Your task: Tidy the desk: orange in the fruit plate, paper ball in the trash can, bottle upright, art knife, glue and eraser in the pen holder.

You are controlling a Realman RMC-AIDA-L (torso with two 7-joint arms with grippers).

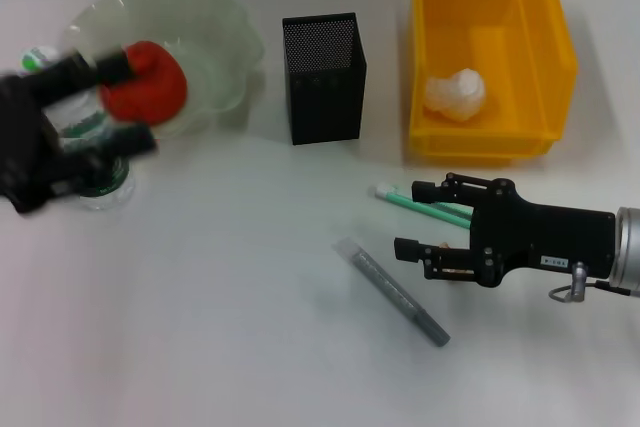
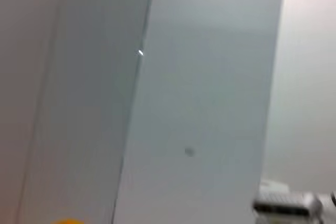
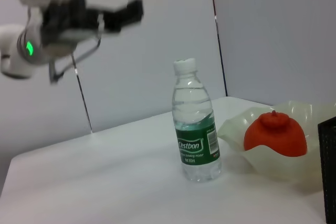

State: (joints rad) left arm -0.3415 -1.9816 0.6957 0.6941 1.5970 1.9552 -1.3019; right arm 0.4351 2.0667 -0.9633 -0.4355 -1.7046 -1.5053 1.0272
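Desk [image 1: 200, 327]: both grippers [image 1: 105, 102] [image 1: 412, 219] agape, empty.

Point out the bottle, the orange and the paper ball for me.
bottle [image 3: 196, 129], right wrist view, on its green label.
orange [image 3: 275, 136], right wrist view, on its front face.
paper ball [image 1: 457, 93], head view, on its middle, inside the bin.

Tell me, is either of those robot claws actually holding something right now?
No. The left gripper is open in the air above the upright bottle, holding nothing. The right gripper is open too, empty, low over the desk near the green-and-white sticks.
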